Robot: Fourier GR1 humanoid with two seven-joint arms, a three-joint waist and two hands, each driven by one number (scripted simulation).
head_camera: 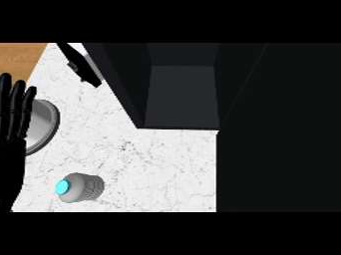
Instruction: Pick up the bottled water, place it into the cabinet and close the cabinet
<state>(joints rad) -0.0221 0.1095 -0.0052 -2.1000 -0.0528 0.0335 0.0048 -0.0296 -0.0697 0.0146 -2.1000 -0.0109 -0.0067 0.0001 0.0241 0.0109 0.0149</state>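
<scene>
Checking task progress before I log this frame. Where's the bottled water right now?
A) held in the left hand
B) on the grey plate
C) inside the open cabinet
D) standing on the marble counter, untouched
D. The bottled water, seen from above with its cyan cap, stands on the white marble counter below the open cabinet; the left hand is open at the left edge, fingers up, apart from the bottle.

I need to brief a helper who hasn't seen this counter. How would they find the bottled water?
On the white marble counter, look near its front edge, right of the left hand. The bottled water is the small grey ribbed thing with a bright cyan cap.
</scene>
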